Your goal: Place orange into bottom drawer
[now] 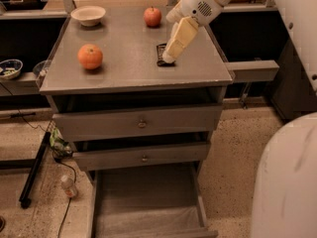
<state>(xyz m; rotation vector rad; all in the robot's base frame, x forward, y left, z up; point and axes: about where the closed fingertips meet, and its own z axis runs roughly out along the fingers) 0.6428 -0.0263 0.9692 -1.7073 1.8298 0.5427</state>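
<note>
The orange (90, 56) sits on the left front part of the grey cabinet top (129, 58). The bottom drawer (146, 202) is pulled out, and its pale liner floor is bare. The gripper (171, 56) hangs from the white arm above the right part of the top, over a dark packet (161, 54). It is well to the right of the orange and holds nothing that I can see.
A redder apple (152, 16) and a white bowl (88, 15) sit at the back of the top. Two upper drawers with small knobs (142, 124) are slightly ajar. A bottle (68, 186) and cables lie on the floor at left. A white robot body (285, 182) fills the right.
</note>
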